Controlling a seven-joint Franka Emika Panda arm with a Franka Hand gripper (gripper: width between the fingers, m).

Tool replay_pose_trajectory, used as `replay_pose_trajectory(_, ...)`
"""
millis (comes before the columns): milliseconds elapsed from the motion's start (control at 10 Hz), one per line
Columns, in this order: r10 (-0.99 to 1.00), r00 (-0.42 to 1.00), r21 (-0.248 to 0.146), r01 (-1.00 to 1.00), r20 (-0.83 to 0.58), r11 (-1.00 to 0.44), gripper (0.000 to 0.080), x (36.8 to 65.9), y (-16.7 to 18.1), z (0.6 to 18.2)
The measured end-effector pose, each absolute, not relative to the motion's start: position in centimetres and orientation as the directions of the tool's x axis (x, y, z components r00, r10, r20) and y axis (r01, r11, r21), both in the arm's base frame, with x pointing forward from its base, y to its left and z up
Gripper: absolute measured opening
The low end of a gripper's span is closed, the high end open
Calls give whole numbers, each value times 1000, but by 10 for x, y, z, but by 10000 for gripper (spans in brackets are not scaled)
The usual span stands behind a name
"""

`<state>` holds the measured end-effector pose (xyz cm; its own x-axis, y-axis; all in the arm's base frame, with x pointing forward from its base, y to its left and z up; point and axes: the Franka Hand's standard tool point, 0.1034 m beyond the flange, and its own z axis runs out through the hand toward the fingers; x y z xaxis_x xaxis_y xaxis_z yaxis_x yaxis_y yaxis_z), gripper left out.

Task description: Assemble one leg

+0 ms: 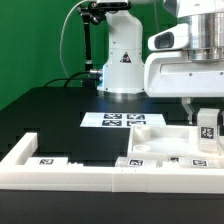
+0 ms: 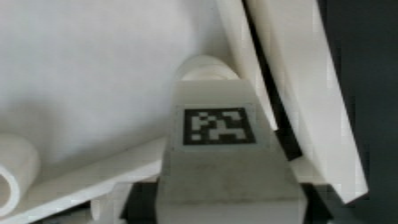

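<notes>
end effector (image 1: 206, 116): pressed together on the leg (image 1: 207, 131), pinching its upper part; in the wrist view the leg fills the space between the dark fingers.
leg position: upright under the hand at the exterior view's right, above the right part of the white panel (image 1: 160, 140); i cannot tell whether its lower end touches the panel.
leg look: short white post with a rounded far end and a black-and-white square tag on the side facing the wrist camera.
white panel: wide and flat with raised edges, lying on the black bench (image 1: 50, 110) just in front of the marker board (image 1: 122, 121).
white wall (image 1: 40, 165): low plain border along the bench's near edge.
</notes>
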<state>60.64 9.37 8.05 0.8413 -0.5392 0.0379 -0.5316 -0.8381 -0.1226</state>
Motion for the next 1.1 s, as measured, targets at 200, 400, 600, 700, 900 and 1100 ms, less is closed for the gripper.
replay_pose_trajectory(200,-735,678,-146,-726,18,-672,287,606,95,80)
replay_pose_trajectory(400,-812,584,-142,-803,-3,-578,287,605,94,80)
replay_pose_trajectory(600,-810,586,-139,-802,-2,-580,288,604,95,79)
replay_pose_trajectory(700,-763,647,-135,-755,5,-641,506,602,100,79)
replay_pose_trajectory(900,-672,740,-123,-665,19,-736,623,600,108,78)
replay_pose_trajectory(1100,-535,844,-118,-528,41,-841,641,600,106,78)
